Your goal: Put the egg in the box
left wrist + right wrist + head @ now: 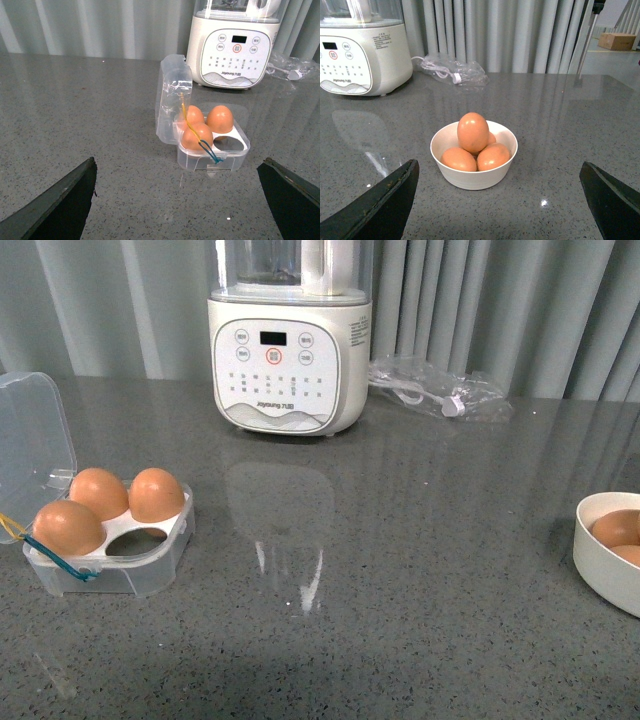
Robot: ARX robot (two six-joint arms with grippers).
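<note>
The clear plastic box point(150, 565) sits at the left of the table with its lid point(30, 430) open. It holds three brown eggs and one hollow point(137, 542) is empty. The box also shows in the left wrist view point(212, 160). A white bowl point(474, 177) at the right holds several brown eggs, the top egg point(473, 131) resting on the others. My left gripper point(182, 200) is open, set back from the box. My right gripper point(502, 200) is open, set back from the bowl. Neither gripper shows in the front view.
A white blender point(290, 335) stands at the back middle. A clear bag with a white cable point(440, 390) lies to its right. The bowl's rim point(585, 540) shows at the right edge of the front view. Grey curtains hang behind.
</note>
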